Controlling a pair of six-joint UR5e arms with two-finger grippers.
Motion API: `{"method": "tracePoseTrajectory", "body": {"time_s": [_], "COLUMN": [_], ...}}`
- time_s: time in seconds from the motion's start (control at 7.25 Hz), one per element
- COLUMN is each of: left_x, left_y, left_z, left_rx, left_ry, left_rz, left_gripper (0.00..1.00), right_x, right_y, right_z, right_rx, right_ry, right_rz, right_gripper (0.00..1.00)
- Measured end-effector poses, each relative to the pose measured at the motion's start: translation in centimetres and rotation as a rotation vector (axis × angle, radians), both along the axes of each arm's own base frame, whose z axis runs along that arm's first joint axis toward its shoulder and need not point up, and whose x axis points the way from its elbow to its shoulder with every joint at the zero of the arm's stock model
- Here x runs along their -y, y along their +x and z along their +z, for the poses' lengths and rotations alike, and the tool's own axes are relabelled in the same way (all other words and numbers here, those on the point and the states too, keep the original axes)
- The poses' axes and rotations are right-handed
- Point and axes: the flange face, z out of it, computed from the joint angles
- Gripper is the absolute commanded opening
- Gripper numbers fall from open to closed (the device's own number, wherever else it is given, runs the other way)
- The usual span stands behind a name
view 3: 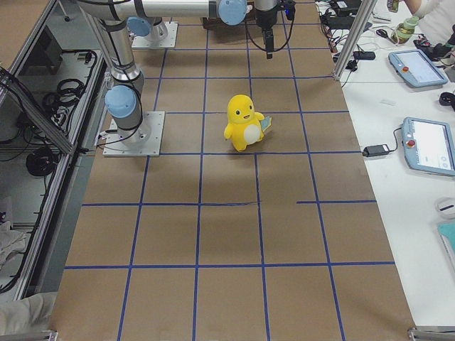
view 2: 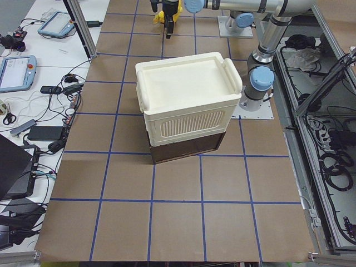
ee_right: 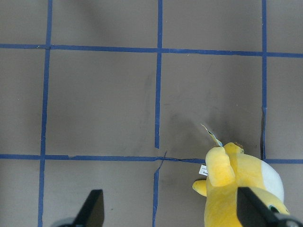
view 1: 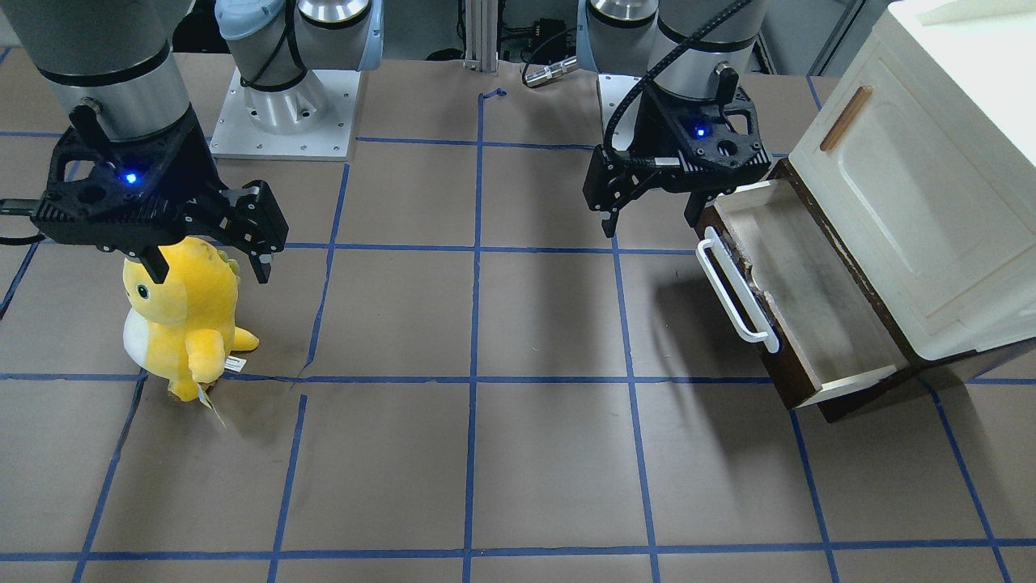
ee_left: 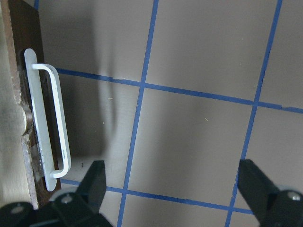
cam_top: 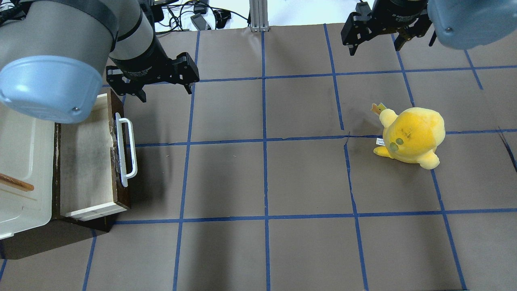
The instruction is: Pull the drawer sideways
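The drawer (cam_top: 85, 161) stands pulled out of the cabinet's dark base, its pale wood inside showing; it also shows in the front view (view 1: 817, 300). Its dark brown front carries a long white bar handle (cam_top: 128, 150) (view 1: 735, 289) (ee_left: 49, 127). My left gripper (cam_top: 165, 92) (view 1: 651, 219) (ee_left: 171, 172) is open and empty. It hovers above the table just beyond the handle's far end and touches nothing. My right gripper (cam_top: 375, 48) (view 1: 210, 271) (ee_right: 169, 201) is open and empty, above and beside a yellow plush toy.
The cream cabinet (view 1: 914, 186) (cam_top: 20, 161) (view 2: 186, 100) with a small brown door handle (view 1: 846, 117) sits over the drawer. The yellow plush toy (cam_top: 412, 135) (view 1: 182, 316) (view 3: 243, 122) (ee_right: 236, 189) stands on the brown table marked with blue tape lines.
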Motion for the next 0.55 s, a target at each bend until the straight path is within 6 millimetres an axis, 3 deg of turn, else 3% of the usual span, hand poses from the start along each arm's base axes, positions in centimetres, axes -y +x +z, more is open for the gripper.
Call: {"method": "tracePoseTrajectory", "body": {"time_s": [0.28, 0.55], "left_x": [1.51, 1.71], "left_y": [0.05, 0.01], "left_z": [-0.16, -0.19], "left_rx": [0.001, 0.003], "left_ry": [0.001, 0.005], "left_rz": [0.0, -0.007], "left_gripper": [1.0, 1.0], "right_x": [0.0, 0.0], "right_y": [0.0, 0.0], "right_z": [0.0, 0.0], "right_rx": [0.0, 0.0], "right_ry": [0.0, 0.0], "right_rz": [0.0, 0.0], "right_gripper": [1.0, 1.0]}}
